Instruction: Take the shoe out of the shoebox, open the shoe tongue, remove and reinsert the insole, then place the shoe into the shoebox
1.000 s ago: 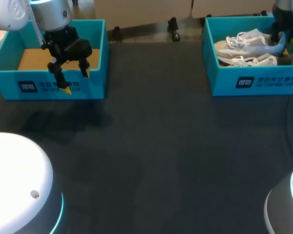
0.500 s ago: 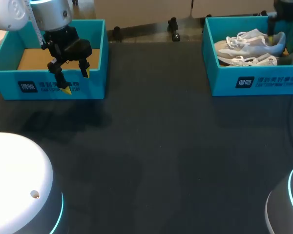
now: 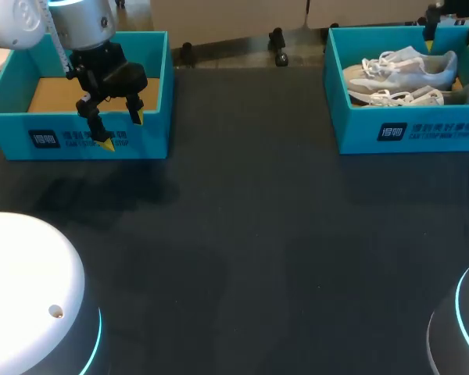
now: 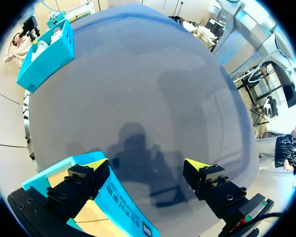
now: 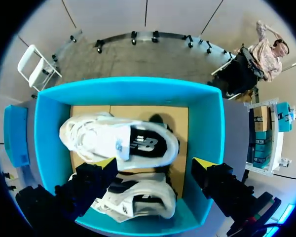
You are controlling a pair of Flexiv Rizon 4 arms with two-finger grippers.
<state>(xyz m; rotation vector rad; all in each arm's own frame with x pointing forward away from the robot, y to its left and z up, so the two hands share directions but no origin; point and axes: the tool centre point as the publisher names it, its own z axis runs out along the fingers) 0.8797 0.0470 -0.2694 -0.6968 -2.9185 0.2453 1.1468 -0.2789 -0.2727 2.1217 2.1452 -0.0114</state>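
Observation:
Two pale grey-white shoes lie side by side in the blue shoebox (image 3: 406, 129) at the table's far right: one shoe (image 3: 406, 66) towards the back, the other shoe (image 3: 399, 98) nearer the front wall. My right gripper (image 3: 452, 31) hangs open above the box's back right corner, holding nothing. In the right wrist view that gripper (image 5: 154, 163) looks straight down on the back shoe (image 5: 118, 140) and the front shoe (image 5: 138, 197), clear of both. My left gripper (image 3: 123, 130) stands open over the front wall of a second blue box (image 3: 31, 117), empty-handed.
The left box (image 4: 123, 202) shows only its brown cardboard floor and lies under one finger of my left gripper (image 4: 145, 164). Dark tabletop (image 3: 242, 234) stretches between the two boxes. The shoebox (image 4: 44, 59) with shoes is far to the right of the left gripper.
My right gripper has opened, let go of the back shoe's heel, and risen up and back out of the shoebox. The shoe stays lying in the box. The left arm has not moved.

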